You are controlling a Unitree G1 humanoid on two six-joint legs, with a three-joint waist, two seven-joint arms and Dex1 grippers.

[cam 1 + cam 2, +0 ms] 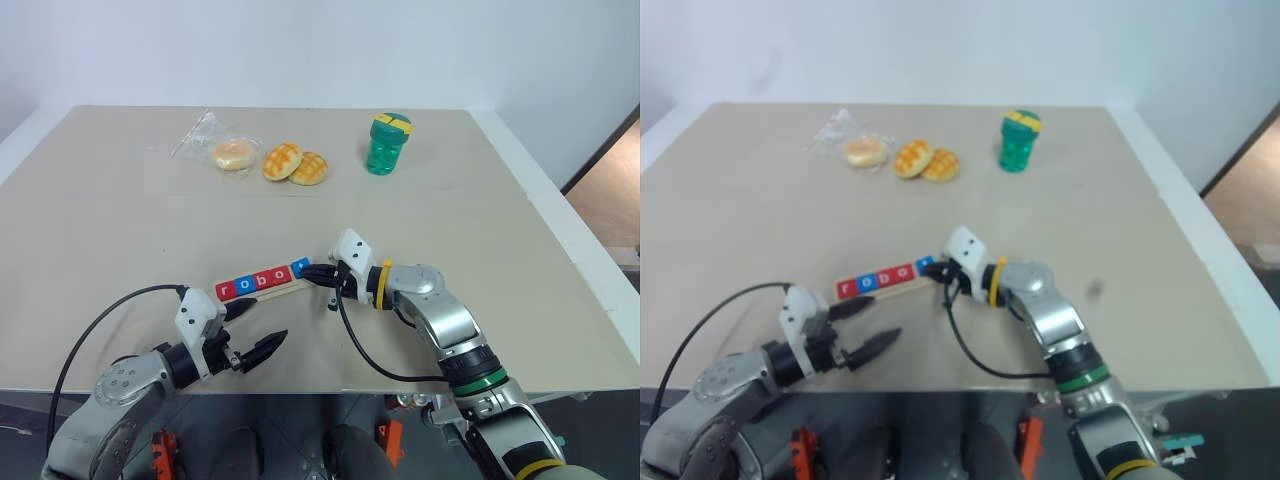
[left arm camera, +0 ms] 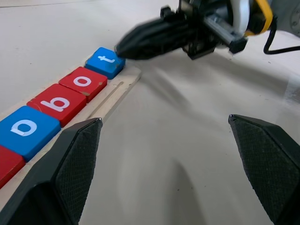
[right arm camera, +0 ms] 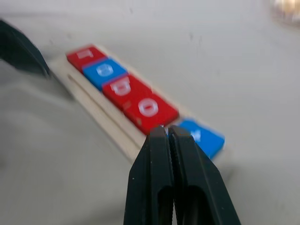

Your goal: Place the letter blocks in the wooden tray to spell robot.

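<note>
Wooden tray (image 1: 268, 290): lying aslant on the beige worktop (image 1: 120, 220), carrying five letter blocks (image 1: 258, 279) in a row reading r, o, b, o, t. Right end effector (image 1: 318, 272): fingers pressed together, empty, tips at the blue t block (image 2: 106, 61), tray's 3 o'clock end. Left end effector (image 1: 255, 328): fingers spread wide, empty, at the tray's 6 o'clock. Toward 12 o'clock: buns (image 1: 295, 164), green bottle (image 1: 387, 143).

Five red and blue letter blocks (image 1: 259, 279) lie in a row on the pale wooden tray (image 1: 272, 292) at the beige table's (image 1: 480, 230) front; golden round buns (image 1: 295, 164) sit far behind.
</note>
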